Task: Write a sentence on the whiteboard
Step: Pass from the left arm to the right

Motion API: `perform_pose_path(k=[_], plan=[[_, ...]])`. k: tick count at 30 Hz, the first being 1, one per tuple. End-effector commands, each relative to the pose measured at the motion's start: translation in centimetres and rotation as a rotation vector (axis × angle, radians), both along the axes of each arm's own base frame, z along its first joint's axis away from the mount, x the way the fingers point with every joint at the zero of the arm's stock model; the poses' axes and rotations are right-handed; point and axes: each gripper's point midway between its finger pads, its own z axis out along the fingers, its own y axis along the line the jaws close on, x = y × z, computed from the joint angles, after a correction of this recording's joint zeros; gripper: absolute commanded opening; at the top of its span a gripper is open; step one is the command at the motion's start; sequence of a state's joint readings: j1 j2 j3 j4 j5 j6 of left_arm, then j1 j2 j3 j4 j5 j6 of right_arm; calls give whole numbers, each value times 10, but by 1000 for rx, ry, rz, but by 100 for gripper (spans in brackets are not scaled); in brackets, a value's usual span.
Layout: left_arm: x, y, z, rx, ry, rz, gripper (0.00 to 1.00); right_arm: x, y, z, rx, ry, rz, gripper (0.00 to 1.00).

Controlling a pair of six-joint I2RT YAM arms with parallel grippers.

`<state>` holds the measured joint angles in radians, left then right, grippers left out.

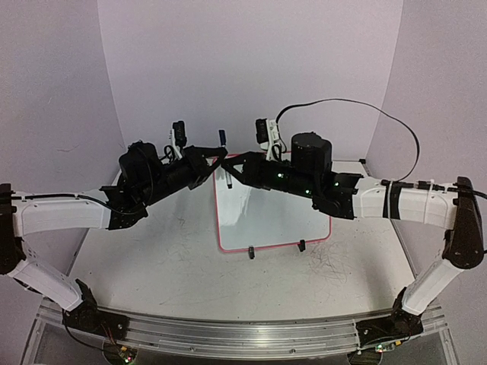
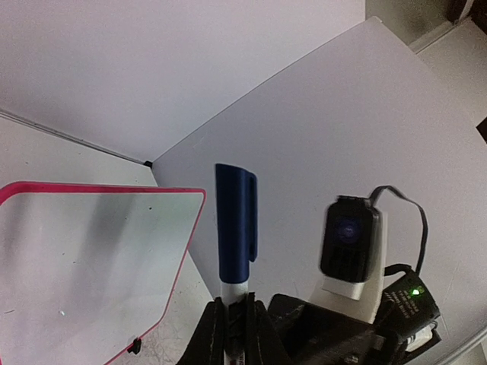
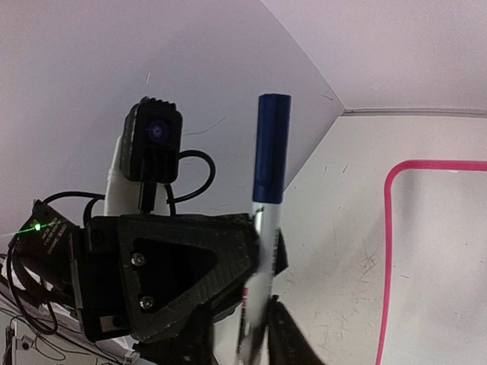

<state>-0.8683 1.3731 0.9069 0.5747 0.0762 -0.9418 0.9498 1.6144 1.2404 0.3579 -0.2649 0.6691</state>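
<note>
Both claws meet over the top-left corner of the whiteboard point(image 1: 266, 220), which stands propped up mid-table. Marker point(image 2: 235, 228) upright, cap point(image 3: 272, 144) up. Left claw point(image 2: 236, 315) clamped on barrel; right claw point(image 1: 236, 163) grip unclear. Only the wrist views show the cap is blue.

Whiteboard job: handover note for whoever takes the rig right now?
The left gripper has its fingers shut on the marker, upright, blue cap on.
The right gripper has its fingers around the same marker, lower on the barrel; firm grip unclear.
The whiteboard stands propped up on the table, blank.
Done: marker lifted off the table.
Left: uncap, write the sentence.
</note>
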Motion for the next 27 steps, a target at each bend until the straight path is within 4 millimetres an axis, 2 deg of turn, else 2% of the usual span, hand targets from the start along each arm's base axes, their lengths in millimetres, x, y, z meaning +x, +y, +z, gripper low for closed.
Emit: perform_pose_path(k=[1,4,8,9,11,13,15,17,20,23,27], plan=[[-13,-5,43,-93,-91,-50,0,-4,8,19,50,-37,29,16],[-18,-3,41,-92,-90,-55,0,-8,8,21,51,-43,43,2],[-21,1,32,-77,-83,-42,2,-7,6,14,32,-48,33,0],[-22,3,32,-71,-91,-39,9,-8,5,14,29,-55,36,0],[-25,8,35,-55,-116,-30,31,-10,1,17,23,-74,35,0],[-22,13,29,-11,-109,-2,53,-11,-5,12,1,-94,20,0],[-19,16,26,27,-96,16,71,-13,-10,9,-18,-111,15,0],[-18,15,26,59,-97,1,79,-16,-13,4,-43,-114,22,0],[-13,5,25,80,-82,-67,85,-21,-13,-7,-85,-120,55,0],[-9,-6,26,78,-70,-147,85,-25,-15,-13,-108,-135,69,0],[-8,-20,27,81,-75,-210,78,-28,-18,-11,-112,-151,71,0]])
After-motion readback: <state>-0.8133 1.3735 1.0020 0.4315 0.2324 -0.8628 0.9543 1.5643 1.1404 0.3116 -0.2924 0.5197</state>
